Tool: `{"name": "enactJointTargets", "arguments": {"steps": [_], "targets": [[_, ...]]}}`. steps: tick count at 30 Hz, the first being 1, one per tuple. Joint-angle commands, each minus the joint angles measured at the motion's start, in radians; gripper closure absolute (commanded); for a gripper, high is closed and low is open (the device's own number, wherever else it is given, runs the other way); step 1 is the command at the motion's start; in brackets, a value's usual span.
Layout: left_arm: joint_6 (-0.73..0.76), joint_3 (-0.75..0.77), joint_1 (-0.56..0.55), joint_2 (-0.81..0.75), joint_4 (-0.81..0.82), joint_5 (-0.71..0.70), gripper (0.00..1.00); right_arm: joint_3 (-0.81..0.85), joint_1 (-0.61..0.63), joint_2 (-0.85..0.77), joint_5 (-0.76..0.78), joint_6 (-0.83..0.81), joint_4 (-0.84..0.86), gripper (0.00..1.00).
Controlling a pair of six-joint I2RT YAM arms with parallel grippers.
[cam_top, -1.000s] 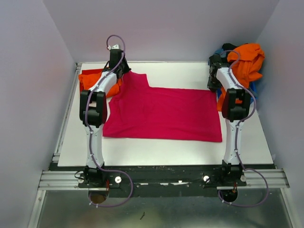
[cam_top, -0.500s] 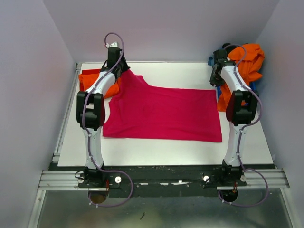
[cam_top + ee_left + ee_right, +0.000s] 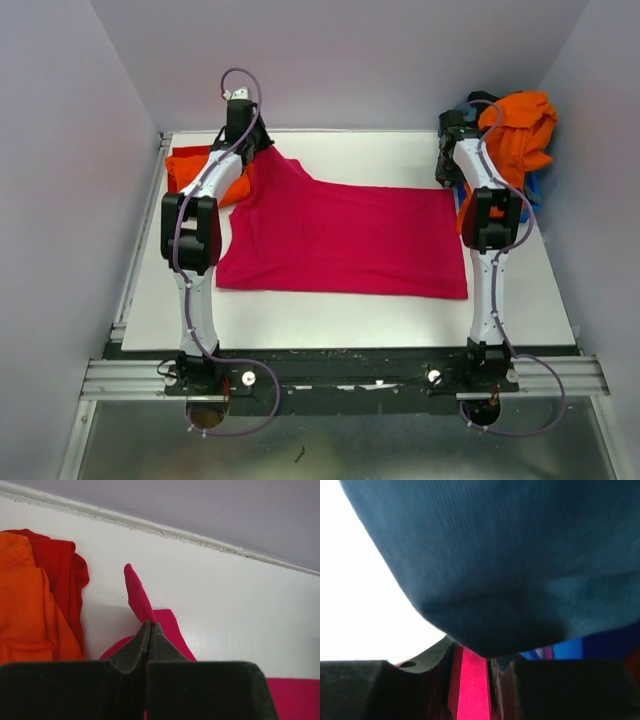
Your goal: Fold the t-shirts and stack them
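Note:
The magenta-pink t-shirt [image 3: 340,240] lies spread flat across the middle of the table. My left gripper [image 3: 262,150] is at its far left corner, shut on a pinched peak of the sleeve [image 3: 137,592], with the jaws [image 3: 150,624] pressed together. A folded orange t-shirt [image 3: 190,165] on a red one [image 3: 62,575] lies just to the left. My right gripper [image 3: 446,168] is at the shirt's far right corner, jaws a little apart with pink cloth showing between them [image 3: 470,670]. A teal-blue t-shirt [image 3: 520,555] hangs over its fingertips.
A small blue bin [image 3: 535,185] stands at the far right, heaped with another orange t-shirt [image 3: 520,135] and dark cloth. The back wall runs right behind both grippers. White table [image 3: 330,310] shows in front of the magenta shirt.
My left gripper has drawn the sleeve corner into a point toward the back wall. My right gripper has stayed near the shirt's corner. The shirt's right side has not moved.

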Motion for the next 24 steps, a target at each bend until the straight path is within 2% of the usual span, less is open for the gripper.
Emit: {"name": "enactJointTargets", "arguments": {"steps": [1, 3, 7, 11, 17, 18, 21, 24], "targets": [[0.020, 0.020, 0.003, 0.004, -0.001, 0.023, 1.00, 0.069, 0.000, 0.052, 0.037, -0.021, -0.073, 0.68], [0.023, 0.020, 0.003, 0.002, -0.004, 0.023, 1.00, 0.023, -0.002, 0.023, 0.026, -0.023, -0.048, 0.60], [0.026, 0.018, 0.003, 0.002, -0.009, 0.020, 1.00, 0.005, 0.000, 0.012, 0.014, -0.020, -0.076, 0.55], [0.026, 0.017, 0.003, 0.002, -0.009, 0.020, 1.00, -0.081, 0.000, -0.040, 0.008, -0.018, -0.027, 0.57], [0.026, 0.014, 0.004, 0.001, -0.010, 0.014, 1.00, -0.116, 0.000, -0.071, -0.021, 0.002, -0.033, 0.58], [0.026, 0.012, 0.003, 0.001, -0.010, 0.014, 1.00, -0.138, -0.002, -0.083, -0.027, 0.008, -0.016, 0.59], [0.027, 0.014, 0.003, 0.001, -0.013, 0.014, 1.00, -0.163, 0.000, -0.095, -0.037, 0.014, 0.018, 0.78], [0.032, 0.014, 0.003, -0.002, -0.015, 0.009, 1.00, -0.123, 0.000, -0.086, -0.044, 0.015, -0.011, 0.81]]}}
